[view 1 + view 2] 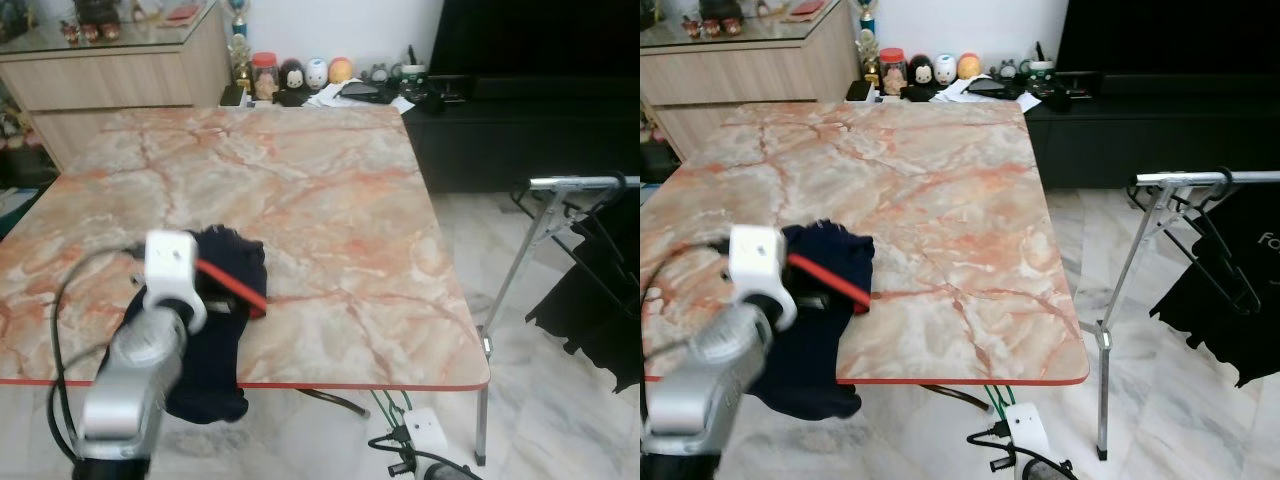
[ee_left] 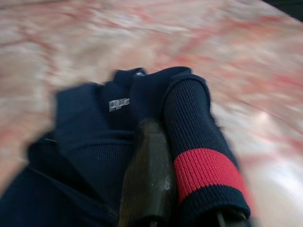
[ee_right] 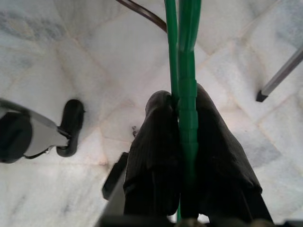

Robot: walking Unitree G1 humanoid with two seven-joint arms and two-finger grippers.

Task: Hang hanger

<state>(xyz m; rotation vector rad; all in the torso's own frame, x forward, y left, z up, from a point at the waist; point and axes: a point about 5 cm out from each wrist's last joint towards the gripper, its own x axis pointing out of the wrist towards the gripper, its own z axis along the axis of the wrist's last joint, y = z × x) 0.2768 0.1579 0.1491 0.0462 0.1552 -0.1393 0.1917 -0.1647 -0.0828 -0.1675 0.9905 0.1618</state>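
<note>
left gripper clamped on garment at table edge | right gripper pinching green hanger over floor (hanging low) | advice: raise hanger level toward rack

Left gripper half-buried in blurred navy garment (one fingertip in view, the other inside the cloth)

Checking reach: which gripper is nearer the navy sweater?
Left. The left gripper is on the sweater at the table's near edge; the right gripper, shut on a green hanger, points at the floor.
</note>
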